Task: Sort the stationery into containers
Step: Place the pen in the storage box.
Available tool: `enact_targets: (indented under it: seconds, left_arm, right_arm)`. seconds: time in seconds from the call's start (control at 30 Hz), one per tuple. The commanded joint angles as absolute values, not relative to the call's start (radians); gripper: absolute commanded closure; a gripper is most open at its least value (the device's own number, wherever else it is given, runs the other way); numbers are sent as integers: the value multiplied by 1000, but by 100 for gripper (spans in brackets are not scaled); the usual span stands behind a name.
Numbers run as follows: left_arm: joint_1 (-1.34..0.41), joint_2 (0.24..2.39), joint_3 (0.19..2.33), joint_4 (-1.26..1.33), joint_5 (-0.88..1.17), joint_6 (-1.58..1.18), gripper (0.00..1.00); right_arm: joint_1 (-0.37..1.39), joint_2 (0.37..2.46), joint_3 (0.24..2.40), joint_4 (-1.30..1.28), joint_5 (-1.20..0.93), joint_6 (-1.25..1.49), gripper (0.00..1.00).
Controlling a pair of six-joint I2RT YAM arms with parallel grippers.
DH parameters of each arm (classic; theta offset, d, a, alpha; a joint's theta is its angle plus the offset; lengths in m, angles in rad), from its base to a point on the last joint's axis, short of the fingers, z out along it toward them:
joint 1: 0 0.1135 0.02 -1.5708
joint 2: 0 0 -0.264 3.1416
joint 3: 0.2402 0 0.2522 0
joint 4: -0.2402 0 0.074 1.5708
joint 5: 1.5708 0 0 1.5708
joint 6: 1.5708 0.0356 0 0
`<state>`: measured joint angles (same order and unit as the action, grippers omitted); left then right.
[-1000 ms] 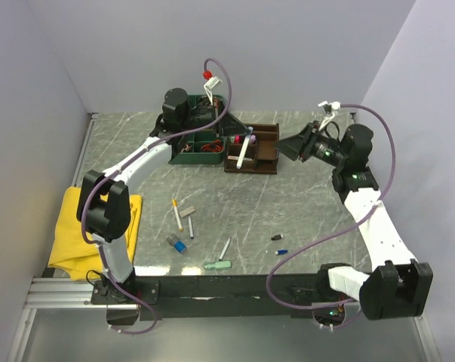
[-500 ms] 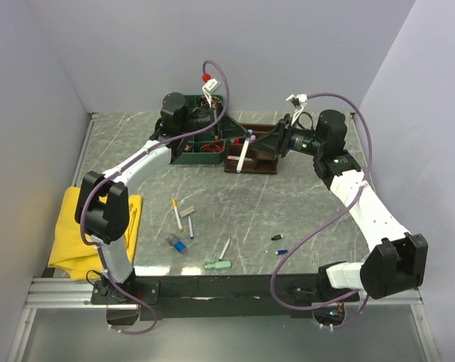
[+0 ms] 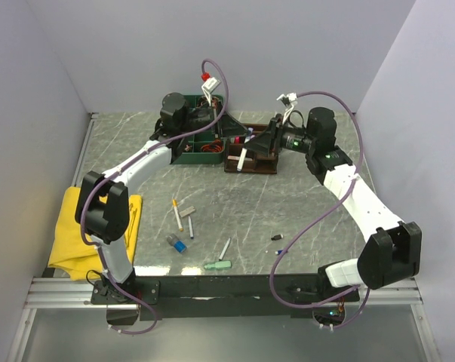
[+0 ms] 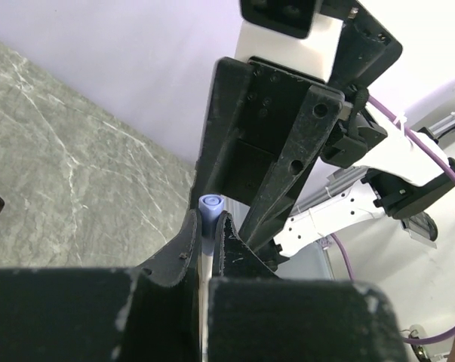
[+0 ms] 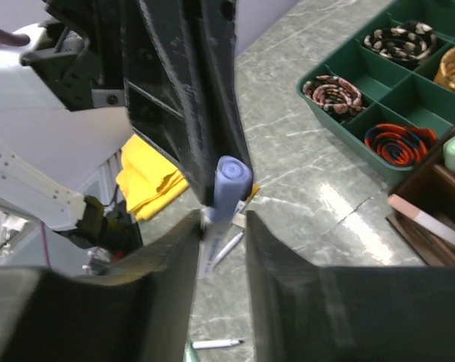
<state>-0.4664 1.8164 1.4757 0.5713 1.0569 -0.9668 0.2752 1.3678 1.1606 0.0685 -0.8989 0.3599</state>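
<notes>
left wrist view: left gripper is clamped on a lavender-capped marker, held over the brown organiser. its long axis runs across the line to the right gripper, whose half-spread fingers straddle the cap without clamping it; a handover looks likely.

The left arm reaches from its near-left base to the far middle of the surface. The left gripper has its jaws pinched tight on a lilac-capped pen. The right arm bends in from the right, wrist turned left. The right gripper meets the left gripper head-on, jaws parted either side of that pen; contact is unclear.
</notes>
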Motion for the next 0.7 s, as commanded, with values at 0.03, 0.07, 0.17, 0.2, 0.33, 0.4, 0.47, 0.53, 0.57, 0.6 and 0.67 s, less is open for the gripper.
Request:
enact_targets:
  seconds: [0.03, 0.07, 0.17, 0.2, 0.33, 0.4, 0.47, 0.53, 0.57, 0.6, 0.67]
  left_arm:
    - [-472, 1782, 1488, 635, 1062, -994, 99]
    - [-472, 1782, 1488, 635, 1060, -994, 99]
    - [-469, 1786, 1488, 608, 1048, -988, 92]
    - [-462, 1784, 1491, 588, 1034, -976, 82]
    - [-394, 1750, 1502, 441, 988, -817, 47]
    - [-330, 1721, 1519, 324, 951, -750, 44]
    - [-286, 1692, 1523, 272, 940, -669, 43]
    - [-224, 1669, 1523, 203, 927, -593, 42]
    - [-209, 1649, 1522, 181, 923, -568, 42]
    - [-175, 1638, 1513, 163, 922, -549, 42]
    - [-146, 1609, 1493, 143, 925, -535, 42]
  right_arm:
    - [301, 1371, 1233, 124, -888, 350, 77]
    - [304, 1374, 1236, 123, -893, 344, 81]
    - [305, 1382, 1241, 114, -899, 316, 96]
    - [308, 1391, 1246, 88, -899, 296, 98]
    - [331, 1428, 1284, -82, -856, 60, 100]
    - [339, 1465, 1307, -182, -809, -128, 100]
    - [348, 1489, 1319, -225, -772, -278, 100]
    - [357, 1529, 1324, -262, -712, -372, 100]
    - [365, 1543, 1325, -265, -689, -453, 100]
    - [368, 1561, 1324, -255, -671, -486, 100]
    - [376, 1577, 1319, -230, -624, -569, 100]
